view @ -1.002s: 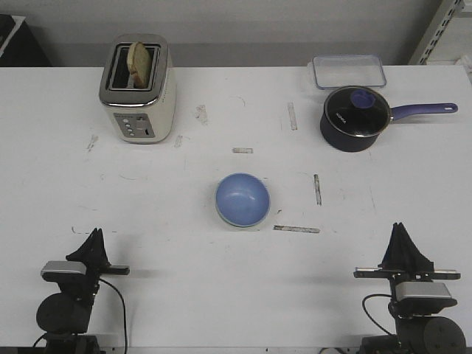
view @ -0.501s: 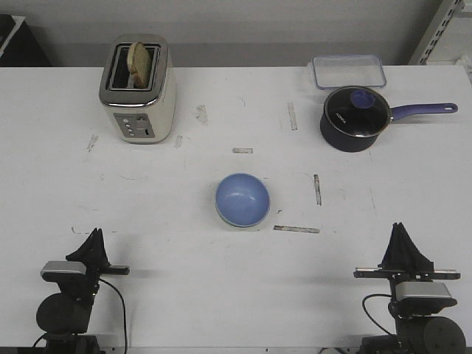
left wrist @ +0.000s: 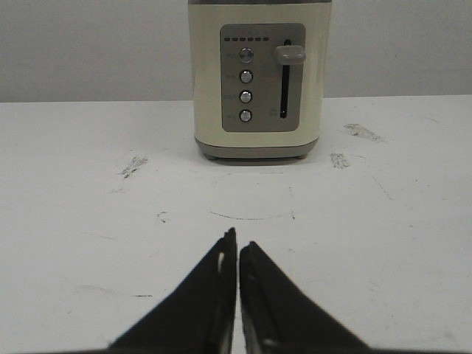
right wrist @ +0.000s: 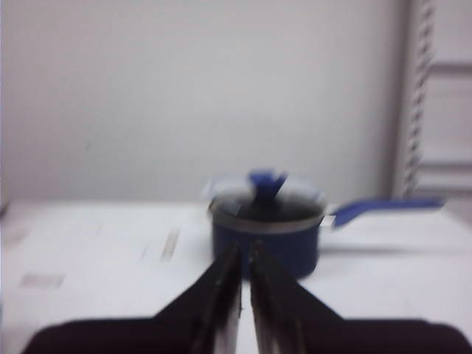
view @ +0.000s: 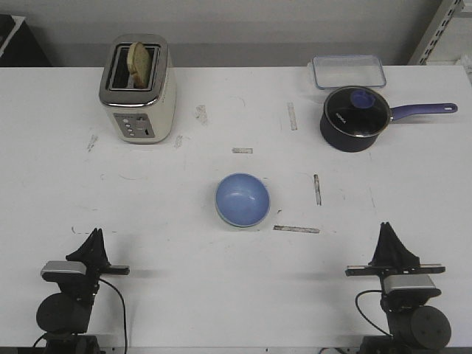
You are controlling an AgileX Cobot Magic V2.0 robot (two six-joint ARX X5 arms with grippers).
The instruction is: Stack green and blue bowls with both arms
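A: From the front, where's the blue bowl (view: pixel 242 199)?

B: Mid-table, upright, well apart from both arms. A thin greenish edge shows under its near rim, maybe the green bowl beneath; I can't tell. The toaster (view: pixel 137 88) sits far left, the saucepan (view: pixel 355 119) far right, with a clear container (view: pixel 348 71) behind it.

A: And the grippers?

B: The left gripper (view: pixel 94 238) and right gripper (view: pixel 386 231) are at the near edge.

A: Left wrist view?

B: Fingers (left wrist: pixel 210 295) nearly touching, holding nothing, pointed at the toaster (left wrist: pixel 257 81).

A: Right wrist?

B: Blurred; the narrow, empty gripper (right wrist: pixel 244 254) faces the saucepan (right wrist: pixel 265 230).
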